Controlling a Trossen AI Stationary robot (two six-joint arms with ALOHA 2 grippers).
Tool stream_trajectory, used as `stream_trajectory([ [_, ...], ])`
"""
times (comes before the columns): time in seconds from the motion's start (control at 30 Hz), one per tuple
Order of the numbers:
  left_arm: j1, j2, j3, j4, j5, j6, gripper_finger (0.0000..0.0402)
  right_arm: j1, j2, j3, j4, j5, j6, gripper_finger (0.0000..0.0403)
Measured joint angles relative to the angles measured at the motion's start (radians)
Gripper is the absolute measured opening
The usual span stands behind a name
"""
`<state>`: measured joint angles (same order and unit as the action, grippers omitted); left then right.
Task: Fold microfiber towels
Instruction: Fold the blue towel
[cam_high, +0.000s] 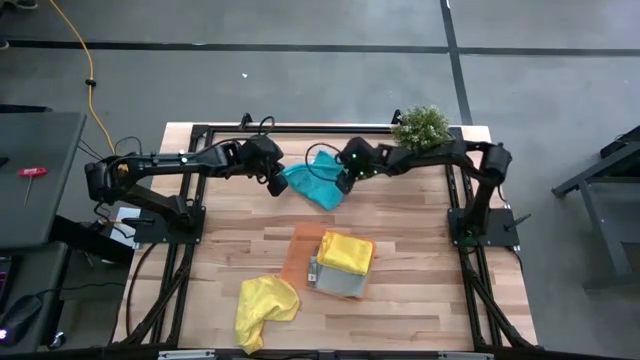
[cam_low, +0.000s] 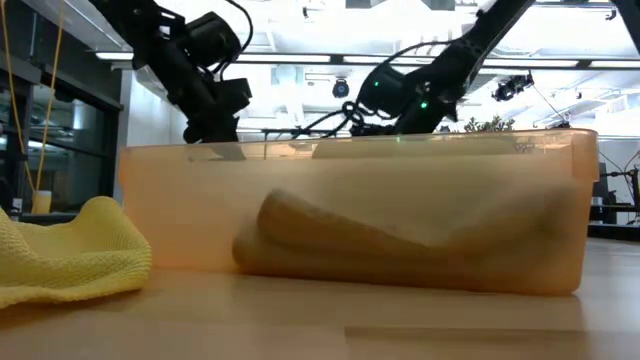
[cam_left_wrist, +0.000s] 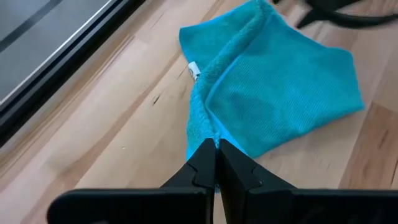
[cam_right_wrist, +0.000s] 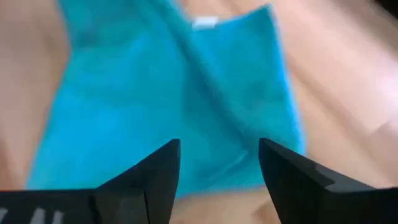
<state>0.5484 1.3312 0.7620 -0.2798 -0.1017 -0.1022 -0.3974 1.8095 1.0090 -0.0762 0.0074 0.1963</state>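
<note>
- a pale wood table (cam_high: 400, 310) in a black frame stands on a grey floor; the level view looks past it into a bright room with ceiling lights.
- the teal-blue towel (cam_high: 314, 183) lies rumpled and partly doubled over near the table's 12 o'clock edge, between the two arms, with a small white tag (cam_left_wrist: 193, 68) showing at one edge.
- the left gripper (cam_left_wrist: 216, 149) has its fingers pressed together, pinching a raised edge of the teal cloth at its 9 o'clock side.
- the right gripper (cam_right_wrist: 219, 165) hovers over the cloth's 3 o'clock side with its fingers spread, holding nothing.
- toward 6 o'clock from the teal cloth, an orange tray (cam_high: 303, 245) holds a folded stack: a yellow towel (cam_high: 346, 252) on top of a light grey towel (cam_high: 336, 284).
- a second yellow towel (cam_high: 263, 305) lies crumpled on bare wood at about 7 o'clock from the tray, just beside it.
- a bushy green plant (cam_high: 421, 126) sits at the table's 1 o'clock corner, next to the right arm.
</note>
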Motion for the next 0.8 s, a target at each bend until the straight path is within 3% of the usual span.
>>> stream_trajectory([
  [0.17,0.0,0.0,0.0,0.0,0.0,0.0,0.0,-0.044,0.026,0.031,-0.006,-0.015,-0.03,0.0201],
  [0.33,0.001,0.0,0.0,0.003,0.0,0.0,0.0,-0.061,0.029,0.031,-0.029,-0.102,-0.023,0.0173],
  [0.8,0.001,0.0,0.001,0.045,0.003,0.0,0.0,-0.052,0.081,0.03,0.012,-0.083,-0.013,0.0102],
])
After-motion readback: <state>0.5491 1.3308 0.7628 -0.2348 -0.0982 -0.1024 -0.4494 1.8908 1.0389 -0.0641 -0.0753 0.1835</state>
